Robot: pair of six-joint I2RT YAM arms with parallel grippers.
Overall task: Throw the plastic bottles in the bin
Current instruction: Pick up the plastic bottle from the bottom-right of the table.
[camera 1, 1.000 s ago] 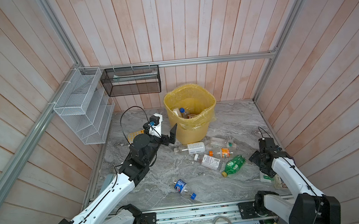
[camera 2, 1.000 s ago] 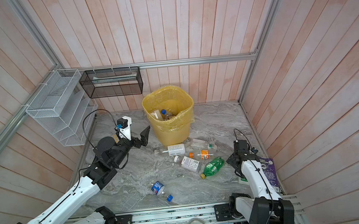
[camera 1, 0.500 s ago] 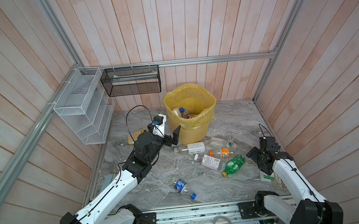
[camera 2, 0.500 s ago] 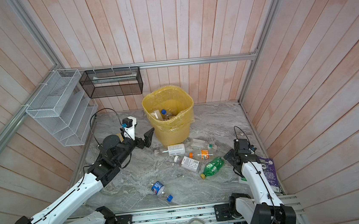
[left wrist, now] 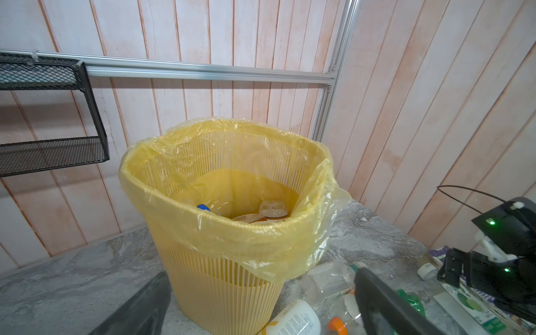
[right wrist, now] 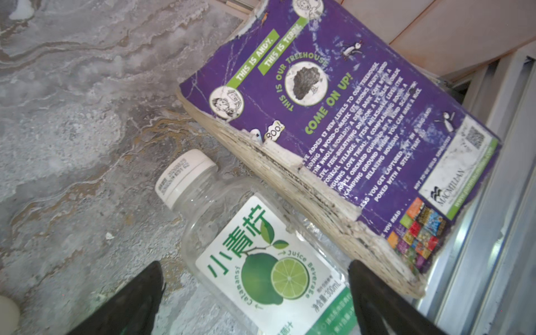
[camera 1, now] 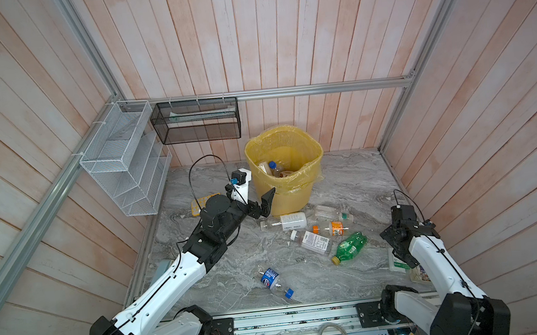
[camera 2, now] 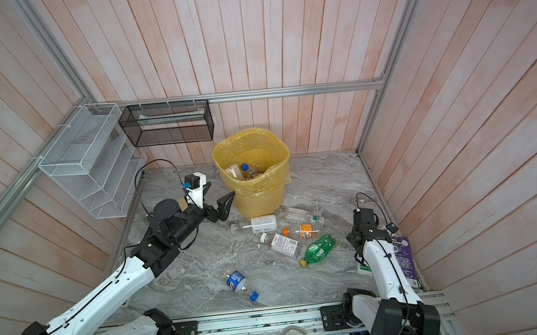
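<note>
- Right now my left fingers [camera 2: 217,196] are spread as wide as they go and hold nothing. They hang just beside the bin's left wall.
- The bin [camera 1: 296,202] stands at the back of the bench [camera 1: 235,260]. A few bottles already lie in its bag, among them a blue-capped bottle [camera 1: 272,165].
- In front of the bin, a loose cluster lies flat on the bench: a white-labelled bottle [camera 1: 293,220] near the bin's foot, a clear bottle [camera 1: 329,212], an orange-labelled bottle [camera 1: 334,228], a barcode-labelled bottle [camera 1: 313,242] and a green bottle [camera 1: 350,245]. A blue-labelled bottle [camera 1: 271,278] lies apart, nearer to me.
- I judge them all empty, so light and thin-walled, smooth, and apt to roll or dent. I would grip across the labelled body, not the neck.
- My right fingers [right wrist: 255,301] are wide open astride the lime-juice bottle [right wrist: 261,255] and have not closed on it.
- That bottle lies on its side at the bench's right edge, tucked against the page edge of a purple book [right wrist: 348,116]. I expect the book to crowd the finger on that side, so I would close gently on the label.
</note>
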